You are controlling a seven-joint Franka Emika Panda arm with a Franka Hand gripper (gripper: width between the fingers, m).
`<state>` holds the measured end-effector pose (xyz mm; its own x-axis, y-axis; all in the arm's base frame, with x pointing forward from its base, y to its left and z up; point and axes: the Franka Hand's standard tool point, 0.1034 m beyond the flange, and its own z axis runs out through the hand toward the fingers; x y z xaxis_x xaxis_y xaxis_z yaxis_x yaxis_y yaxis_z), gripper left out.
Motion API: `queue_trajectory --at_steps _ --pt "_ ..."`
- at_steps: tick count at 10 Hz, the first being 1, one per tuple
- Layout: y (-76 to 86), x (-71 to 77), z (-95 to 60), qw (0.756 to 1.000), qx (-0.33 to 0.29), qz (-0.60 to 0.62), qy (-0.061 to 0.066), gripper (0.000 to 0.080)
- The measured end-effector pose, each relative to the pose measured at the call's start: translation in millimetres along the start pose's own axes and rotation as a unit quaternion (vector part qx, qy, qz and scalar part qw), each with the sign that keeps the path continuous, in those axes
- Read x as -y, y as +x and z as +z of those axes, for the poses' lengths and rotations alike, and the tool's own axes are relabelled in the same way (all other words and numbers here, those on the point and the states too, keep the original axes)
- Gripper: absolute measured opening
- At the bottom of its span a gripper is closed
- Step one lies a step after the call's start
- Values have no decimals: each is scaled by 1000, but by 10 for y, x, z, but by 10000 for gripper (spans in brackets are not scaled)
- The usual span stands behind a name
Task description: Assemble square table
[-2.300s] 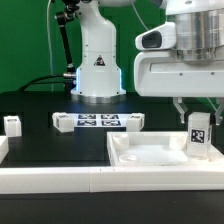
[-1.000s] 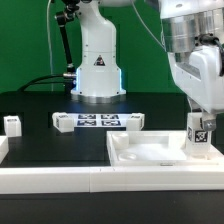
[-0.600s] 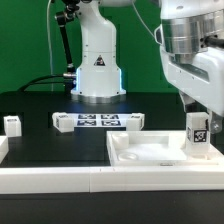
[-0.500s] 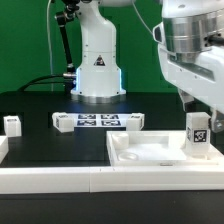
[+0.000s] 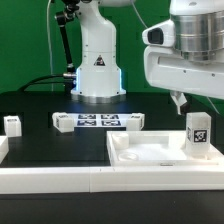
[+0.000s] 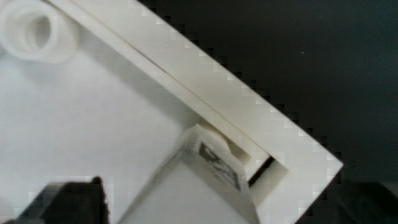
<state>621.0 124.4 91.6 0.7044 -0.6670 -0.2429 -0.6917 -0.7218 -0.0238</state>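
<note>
One square tabletop [image 5: 150, 152] lies on the bench [image 5: 40, 105] at the exterior view's 4 o'clock, with one upright leg [image 5: 198, 133] standing in its 3 o'clock corner. Three more legs sit loose on the bench: a lone leg [image 5: 12, 124] at 9 o'clock and a pair of legs [image 5: 63, 121] flanking the single marker board [image 5: 97, 121] near centre. The gripper [image 5: 198, 101] hangs just above the upright leg, released and holding nothing.

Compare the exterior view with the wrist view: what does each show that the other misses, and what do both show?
Only the exterior view: the robot base, the marker board and three loose legs on the black table. Only the wrist view: a close look at the round ring moulded into the tabletop. Both: the tabletop and the upright leg standing inside its rim.
</note>
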Motion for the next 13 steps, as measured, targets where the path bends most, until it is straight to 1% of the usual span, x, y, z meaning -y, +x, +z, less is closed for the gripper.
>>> queue_trajectory --at_steps 1,2,3,4,6,8,10,11,13 --pt "13 -15 -9 998 -4 -55 -5 649" --pt "27 -30 -11 993 -12 -113 -16 649" --pt "37 -36 -9 982 -21 -183 -29 649" --pt "46 -36 -7 970 -22 -241 -32 649" --pt "60 -47 -7 955 -20 -293 -33 649" --pt "68 -49 -1 933 -19 -358 -34 649" --pt "82 -34 41 906 -31 -420 -34 649" --pt "84 -36 42 898 -31 -438 -35 649" --pt "92 -42 41 898 -31 -437 -35 649"
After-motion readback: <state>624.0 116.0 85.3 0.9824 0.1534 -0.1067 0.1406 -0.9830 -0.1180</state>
